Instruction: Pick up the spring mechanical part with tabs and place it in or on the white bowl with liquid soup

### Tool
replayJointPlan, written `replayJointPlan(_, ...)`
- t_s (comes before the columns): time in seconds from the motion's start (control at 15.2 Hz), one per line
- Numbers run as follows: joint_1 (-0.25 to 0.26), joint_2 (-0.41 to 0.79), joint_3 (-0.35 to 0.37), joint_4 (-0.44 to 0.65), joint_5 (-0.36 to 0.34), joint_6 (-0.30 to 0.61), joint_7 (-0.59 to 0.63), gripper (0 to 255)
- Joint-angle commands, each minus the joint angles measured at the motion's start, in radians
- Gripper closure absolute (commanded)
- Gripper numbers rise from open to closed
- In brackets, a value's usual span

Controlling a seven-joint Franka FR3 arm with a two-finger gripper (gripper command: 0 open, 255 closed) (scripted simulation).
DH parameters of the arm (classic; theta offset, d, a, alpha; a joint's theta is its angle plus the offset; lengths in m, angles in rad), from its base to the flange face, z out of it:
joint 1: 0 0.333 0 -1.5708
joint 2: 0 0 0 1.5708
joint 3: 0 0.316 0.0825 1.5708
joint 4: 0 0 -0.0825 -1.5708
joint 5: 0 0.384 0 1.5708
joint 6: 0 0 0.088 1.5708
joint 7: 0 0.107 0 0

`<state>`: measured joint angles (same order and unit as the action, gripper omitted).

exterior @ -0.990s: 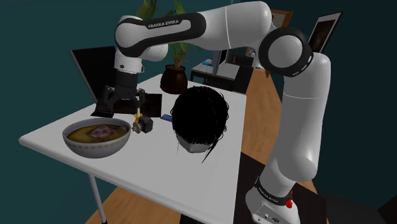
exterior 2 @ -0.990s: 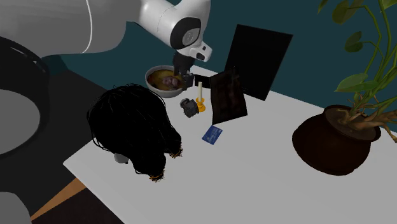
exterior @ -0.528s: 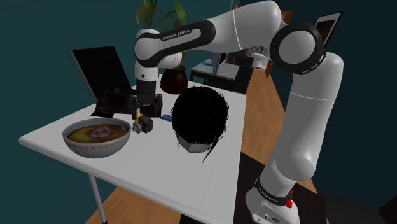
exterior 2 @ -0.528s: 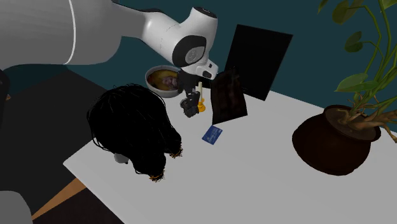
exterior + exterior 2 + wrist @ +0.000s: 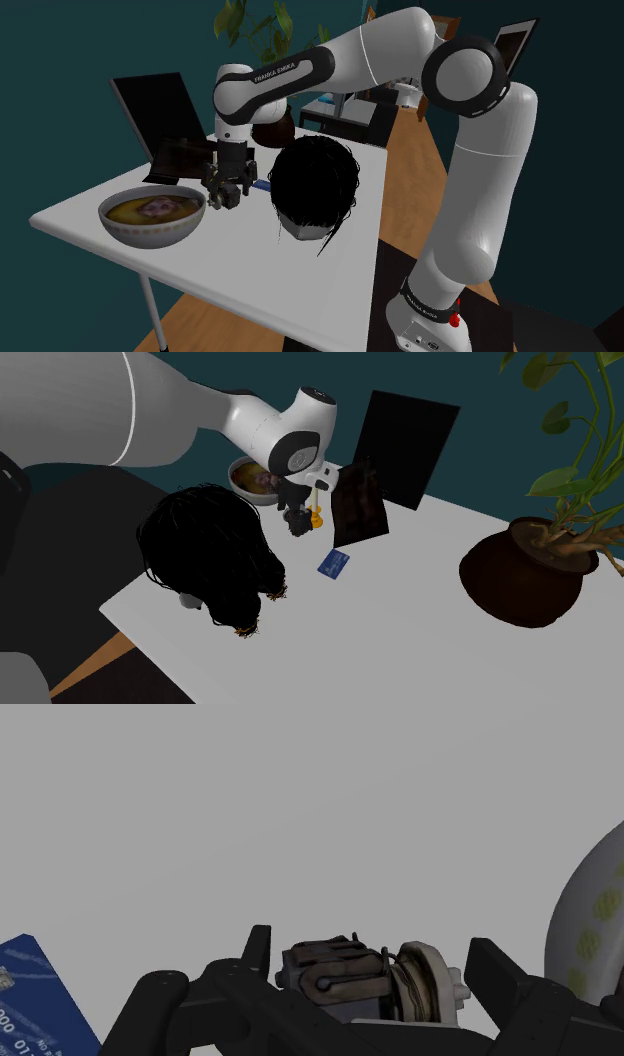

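Black wig (image 5: 312, 190) beside spring part (image 5: 340, 979), blue card (image 5: 30, 1004) near

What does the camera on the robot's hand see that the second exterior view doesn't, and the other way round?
The wrist view adds a close look at the spring part, coil and tabs, between the parted fingers of the gripper, plus pale green dots on the side of the bowl. The second exterior view adds the black wig, potted plant, dark panel and yellow candle holder. Shared: the blue card, the bowl, the grey table.
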<state>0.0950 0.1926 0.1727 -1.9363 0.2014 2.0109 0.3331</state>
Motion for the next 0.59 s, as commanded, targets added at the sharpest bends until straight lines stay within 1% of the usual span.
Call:
replayJointPlan(0.0, 0.001, 0.001, 0.0, -0.008, 0.001, 0.01, -0.001, 0)
replayJointPlan(0.4, 0.001, 0.002, 0.0, -0.007, 0.001, 0.01, -0.001, 0)
replayJointPlan(0.46, 0.001, 0.002, 0.0, -0.007, 0.001, 0.01, -0.001, 255)
replayJointPlan(0.53, 0.001, 0.002, 0.0, -0.007, 0.001, 0.01, -0.001, 255)
